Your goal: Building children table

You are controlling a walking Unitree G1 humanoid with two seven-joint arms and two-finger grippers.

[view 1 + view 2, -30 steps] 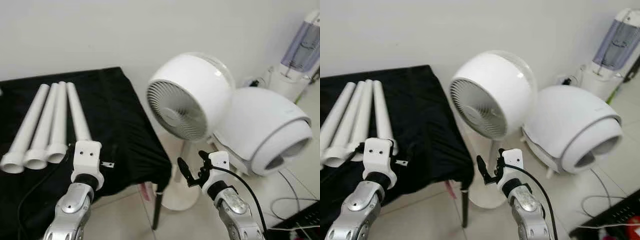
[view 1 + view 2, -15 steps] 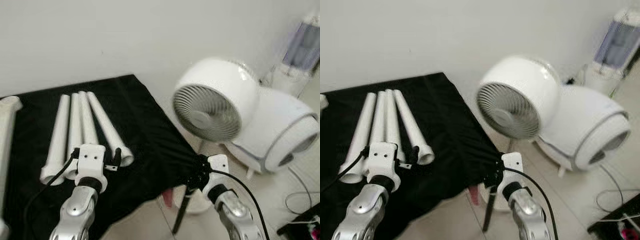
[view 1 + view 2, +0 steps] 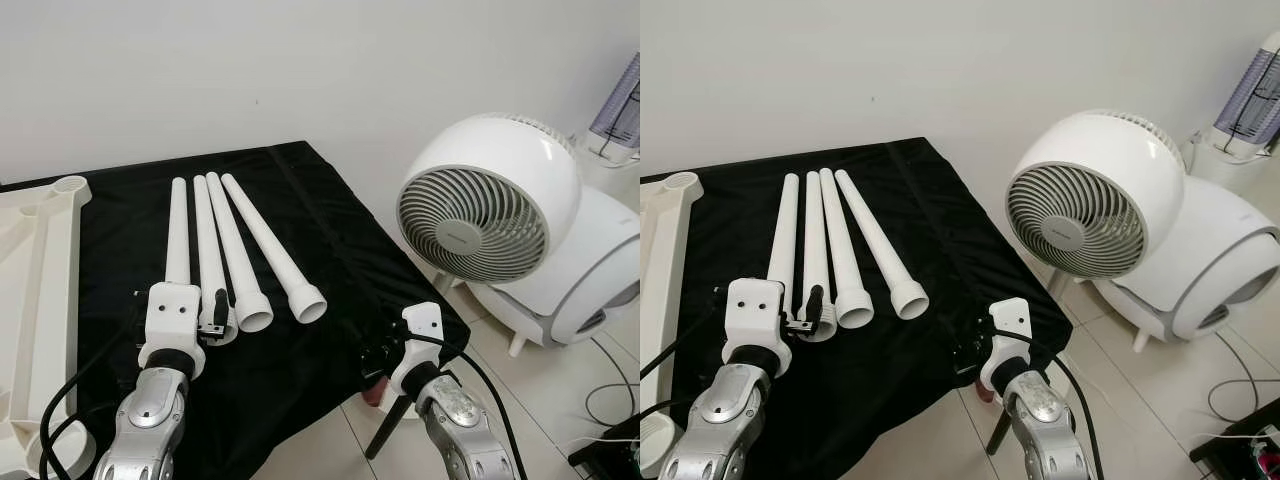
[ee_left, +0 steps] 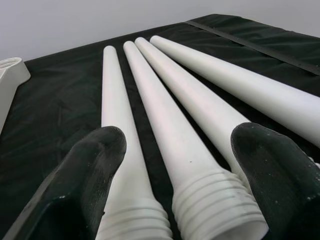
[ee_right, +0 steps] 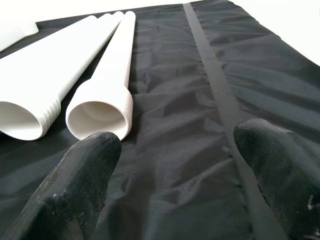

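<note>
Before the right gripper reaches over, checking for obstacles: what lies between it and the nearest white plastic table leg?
Only bare black cloth, seen in the right wrist view.

Head views look down; wrist views skim the table legs (image 4: 165, 130) closely.

white table legs (image 3: 240, 248), black cloth (image 3: 330, 230), white fan (image 3: 487, 207)

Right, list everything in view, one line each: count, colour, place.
Table legs: four, white, side by side on the black cloth, threaded ends toward the robot.
Tabletop: one, cream-white, on the cloth at far left.
Black cloth: one, covering the work surface.
Fan: one, white, on the floor to the right.
Domed appliance: one, white, behind the fan.
Cables: dark, on the floor at far right.
Left gripper: open, at the legs' threaded ends.
Right gripper: open, over the cloth near the rightmost leg.
</note>
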